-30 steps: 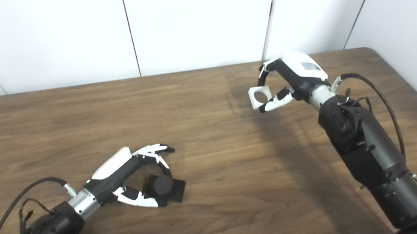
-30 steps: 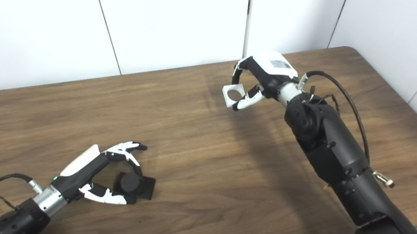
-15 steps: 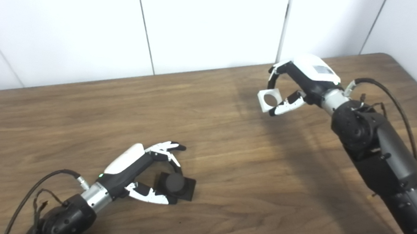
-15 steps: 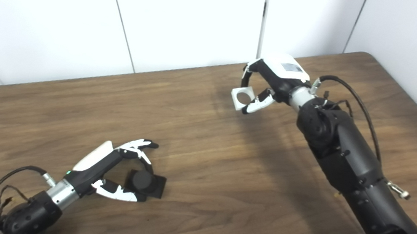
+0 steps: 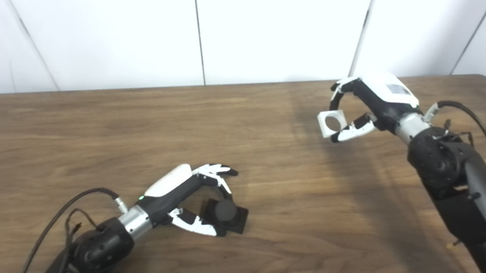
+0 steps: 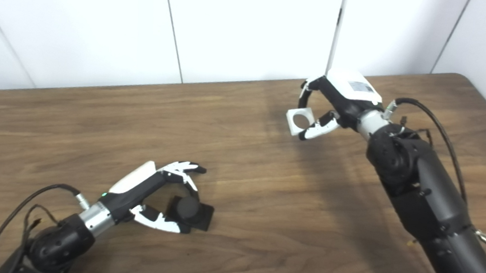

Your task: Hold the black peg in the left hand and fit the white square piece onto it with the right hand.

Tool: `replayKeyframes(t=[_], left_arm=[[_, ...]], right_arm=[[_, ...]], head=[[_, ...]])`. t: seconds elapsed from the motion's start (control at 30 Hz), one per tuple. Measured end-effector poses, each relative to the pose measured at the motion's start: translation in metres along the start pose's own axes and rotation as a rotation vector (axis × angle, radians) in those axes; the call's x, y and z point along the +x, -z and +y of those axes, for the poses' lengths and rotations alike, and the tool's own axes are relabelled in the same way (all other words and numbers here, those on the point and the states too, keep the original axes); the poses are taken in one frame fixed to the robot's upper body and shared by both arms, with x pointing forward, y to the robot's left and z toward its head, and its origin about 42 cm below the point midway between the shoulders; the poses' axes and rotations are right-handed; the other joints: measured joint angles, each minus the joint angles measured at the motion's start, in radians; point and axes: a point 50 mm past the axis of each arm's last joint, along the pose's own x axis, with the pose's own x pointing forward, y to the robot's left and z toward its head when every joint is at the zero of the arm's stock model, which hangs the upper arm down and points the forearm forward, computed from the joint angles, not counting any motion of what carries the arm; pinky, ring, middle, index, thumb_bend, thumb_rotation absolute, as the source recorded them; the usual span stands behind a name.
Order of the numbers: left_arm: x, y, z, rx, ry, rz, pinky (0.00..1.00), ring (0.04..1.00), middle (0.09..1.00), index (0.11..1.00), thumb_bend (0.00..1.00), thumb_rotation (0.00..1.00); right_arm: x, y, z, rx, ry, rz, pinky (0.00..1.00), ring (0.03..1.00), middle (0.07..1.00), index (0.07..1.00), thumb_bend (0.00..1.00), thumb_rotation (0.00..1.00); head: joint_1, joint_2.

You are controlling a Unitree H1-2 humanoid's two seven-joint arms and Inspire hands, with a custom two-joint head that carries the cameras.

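Whole view swung since a second ago, so a camera move; both hands and pieces keep their places on the table [image 5: 93, 113], no real shift. Left hand [image 5: 184, 193] low on the wood, fingers and thumb curled round the black peg [image 5: 225, 211], which rests on the tabletop; cannot tell whether truly clamped. Right hand [image 5: 363, 110] raised, well apart, pinching the white square piece [image 5: 331, 123], hole facing up toward the camera. Probably mid-step: grasp of the peg. Next: firm grip, lift, then hole lined up with the peg.
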Motion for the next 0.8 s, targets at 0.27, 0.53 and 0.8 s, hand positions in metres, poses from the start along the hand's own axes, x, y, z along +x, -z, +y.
replayKeyframes(t=[0.27, 0.53, 0.8], left_arm=[[0.002, -0.001, -0.001, 0.006, -0.004, -0.002, 0.93, 0.939, 0.891, 0.493, 0.51, 0.08], [0.003, -0.002, -0.003, 0.002, -0.004, -0.003, 0.94, 0.941, 0.893, 0.493, 0.51, 0.09], [0.004, -0.002, -0.003, 0.001, -0.003, -0.004, 0.95, 0.942, 0.893, 0.493, 0.51, 0.08]], right_arm=[[-0.005, 0.003, -0.002, 0.004, -0.006, -0.013, 0.77, 0.812, 0.806, 0.481, 0.52, 0.14], [-0.008, -0.004, -0.006, 0.003, -0.008, -0.041, 0.78, 0.82, 0.813, 0.481, 0.52, 0.14], [-0.011, -0.012, -0.011, -0.002, -0.007, -0.072, 0.78, 0.817, 0.813, 0.482, 0.52, 0.14]], head=[[0.015, 0.005], [0.012, 0.006], [0.012, 0.009]])
